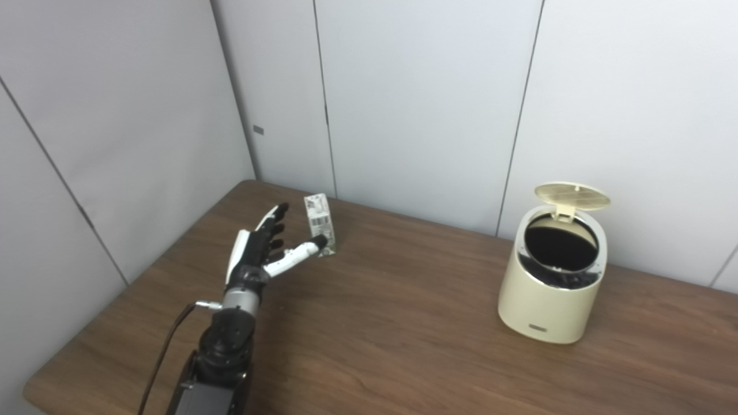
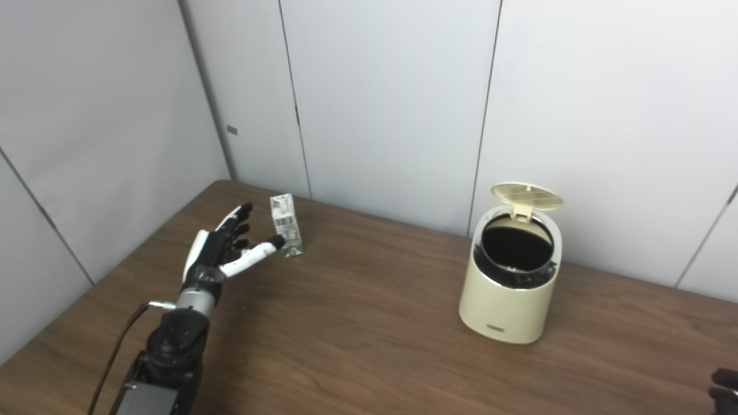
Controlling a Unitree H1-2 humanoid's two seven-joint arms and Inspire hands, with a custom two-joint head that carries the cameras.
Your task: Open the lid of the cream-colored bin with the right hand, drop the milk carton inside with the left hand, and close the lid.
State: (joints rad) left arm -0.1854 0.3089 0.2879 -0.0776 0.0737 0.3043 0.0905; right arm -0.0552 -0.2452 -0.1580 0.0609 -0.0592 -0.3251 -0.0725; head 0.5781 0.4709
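The cream-colored bin (image 1: 548, 294) stands on the right part of the brown table, its round lid (image 1: 572, 196) flipped up and its dark inside showing. The small white and green milk carton (image 1: 320, 223) stands upright near the table's far left. My left hand (image 1: 262, 245) is open just left of the carton, fingers spread, thumb tip close to the carton's lower side; I cannot tell if it touches. Only dark fingertips of my right hand (image 2: 723, 389) show at the bottom right corner of the right eye view, far from the bin.
The wooden table (image 1: 392, 334) has grey wall panels close behind it and along its left side. The bin stands near the back wall. A cable (image 1: 164, 351) runs along my left forearm.
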